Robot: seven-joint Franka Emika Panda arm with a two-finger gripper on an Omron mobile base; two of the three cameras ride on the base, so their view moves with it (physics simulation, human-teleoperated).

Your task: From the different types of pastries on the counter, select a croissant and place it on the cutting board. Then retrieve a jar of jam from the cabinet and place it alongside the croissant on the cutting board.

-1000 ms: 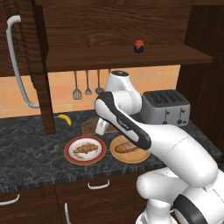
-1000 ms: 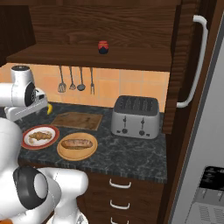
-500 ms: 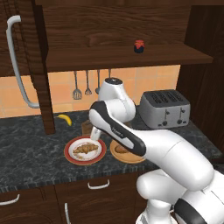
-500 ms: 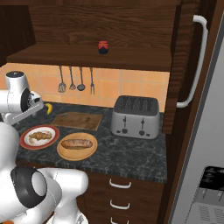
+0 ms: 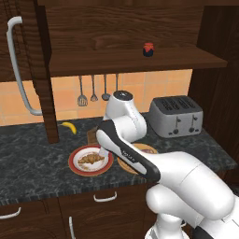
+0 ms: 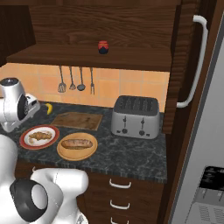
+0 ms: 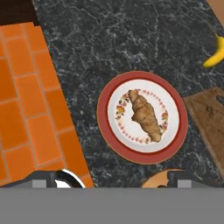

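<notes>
Croissant (image 7: 144, 114): lies on the red-rimmed plate (image 7: 179, 131) on the worktop (image 7: 131, 39), directly beneath the hand, well apart, long axis slanting across the hand view. Cutting board (image 7: 210, 118) sits just beside the plate. Hand's opening: wide.

**Open air over the croissant plate, neighbours close by**

Nothing stood over the croissant (image 7: 145, 115) on its red-rimmed plate (image 7: 110, 139). The round wooden plate (image 6: 66, 152) with the loaf (image 6: 77, 143) sat just beside it, the cutting board (image 6: 78, 120) lay near behind, bare on top, and the banana (image 7: 213, 54) lay farther off. The toaster (image 6: 134, 116) stood well apart. Utensils (image 6: 72, 80) hung on the wall beneath the cabinet shelf (image 5: 130, 60).
</notes>
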